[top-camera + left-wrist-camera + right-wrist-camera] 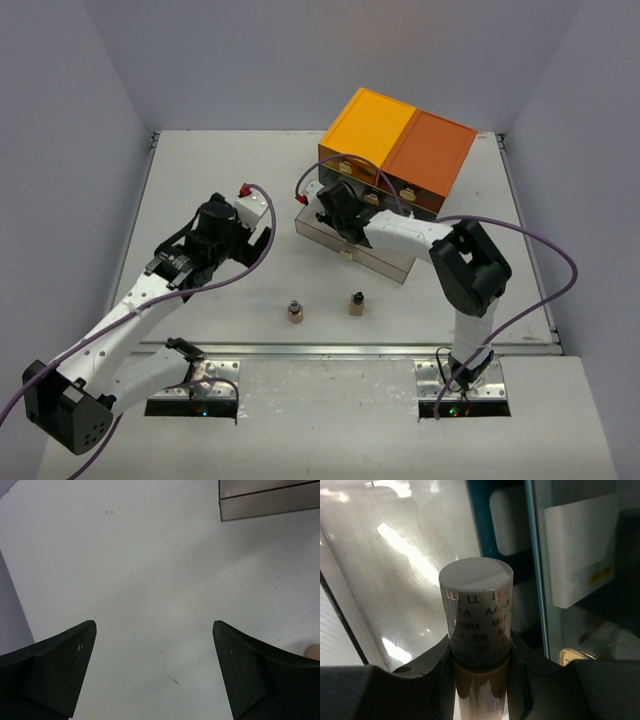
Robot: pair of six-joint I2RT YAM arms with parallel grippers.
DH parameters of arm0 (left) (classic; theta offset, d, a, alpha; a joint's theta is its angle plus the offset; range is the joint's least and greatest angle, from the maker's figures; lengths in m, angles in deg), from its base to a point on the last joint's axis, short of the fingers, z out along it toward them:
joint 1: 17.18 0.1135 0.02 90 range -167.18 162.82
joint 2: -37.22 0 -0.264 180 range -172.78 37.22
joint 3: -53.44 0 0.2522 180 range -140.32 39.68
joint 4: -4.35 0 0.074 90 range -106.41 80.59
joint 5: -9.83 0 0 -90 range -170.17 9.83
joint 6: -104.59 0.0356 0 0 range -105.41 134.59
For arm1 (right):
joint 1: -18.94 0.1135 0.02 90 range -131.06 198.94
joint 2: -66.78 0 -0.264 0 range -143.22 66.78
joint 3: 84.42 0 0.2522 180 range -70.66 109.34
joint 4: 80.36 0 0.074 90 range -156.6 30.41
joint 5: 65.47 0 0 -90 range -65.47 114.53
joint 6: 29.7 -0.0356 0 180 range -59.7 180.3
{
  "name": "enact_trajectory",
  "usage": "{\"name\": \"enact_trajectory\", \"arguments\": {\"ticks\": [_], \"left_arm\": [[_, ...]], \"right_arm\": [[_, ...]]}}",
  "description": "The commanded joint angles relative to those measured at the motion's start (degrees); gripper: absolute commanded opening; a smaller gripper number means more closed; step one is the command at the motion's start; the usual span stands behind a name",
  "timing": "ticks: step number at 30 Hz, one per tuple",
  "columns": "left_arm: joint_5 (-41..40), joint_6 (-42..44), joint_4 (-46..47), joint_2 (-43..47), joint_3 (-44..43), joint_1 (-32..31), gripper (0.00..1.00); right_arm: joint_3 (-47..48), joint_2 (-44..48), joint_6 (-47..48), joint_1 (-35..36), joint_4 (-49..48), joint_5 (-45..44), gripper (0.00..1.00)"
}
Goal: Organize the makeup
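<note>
My right gripper (480, 645) is shut on a makeup tube (476, 605) with a white lettered cap and a tan-orange body. It holds the tube over the pulled-out drawer (372, 255) of the orange-topped chest (400, 145). A white box with a yellow label shows inside the chest, just beyond the tube. Two tiny brown bottles (295, 313) (356, 303) stand on the table near the front. My left gripper (154, 625) is open above bare table, with nothing between its fingers.
A corner of the open drawer (270, 502) shows at the upper right of the left wrist view. The right arm's elbow (470, 265) rises beside the chest. Grey walls close in the table (230, 160) on three sides.
</note>
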Motion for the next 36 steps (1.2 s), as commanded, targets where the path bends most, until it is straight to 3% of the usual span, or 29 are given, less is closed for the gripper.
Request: {"name": "enact_trajectory", "arguments": {"ticks": [1, 6, 13, 22, 25, 31, 36], "left_arm": [[-4.1, 3.0, 7.9, 0.9, 5.0, 1.6, 1.00], [-4.4, 4.0, 12.4, -0.3, 10.9, 4.0, 1.00], [-3.0, 3.0, 14.4, -1.0, 15.1, 4.8, 1.00], [-5.5, 4.3, 18.8, 1.0, 20.5, 4.9, 1.00], [-5.9, 4.7, 20.4, 2.4, 22.6, 5.0, 1.00], [-6.7, 4.9, 24.3, 4.4, 27.2, 5.1, 1.00], [-5.8, 4.3, 24.3, 5.5, 28.7, 5.7, 1.00]], "right_arm": [[5.5, -1.9, 3.2, 0.2, 2.3, -2.3, 0.23], [6.9, -4.5, 4.0, 0.2, 4.2, -2.7, 0.40], [7.8, -5.1, 3.0, 0.2, 7.0, -1.8, 0.54], [7.8, 0.2, 1.0, 2.5, 10.5, -1.6, 0.57], [7.6, 3.9, -1.0, 5.0, 11.9, -3.0, 0.64], [4.6, 17.0, -20.6, 7.7, 18.6, 3.5, 0.83], [-10.3, 31.6, -40.2, 8.2, 17.5, 6.7, 0.93]]}}
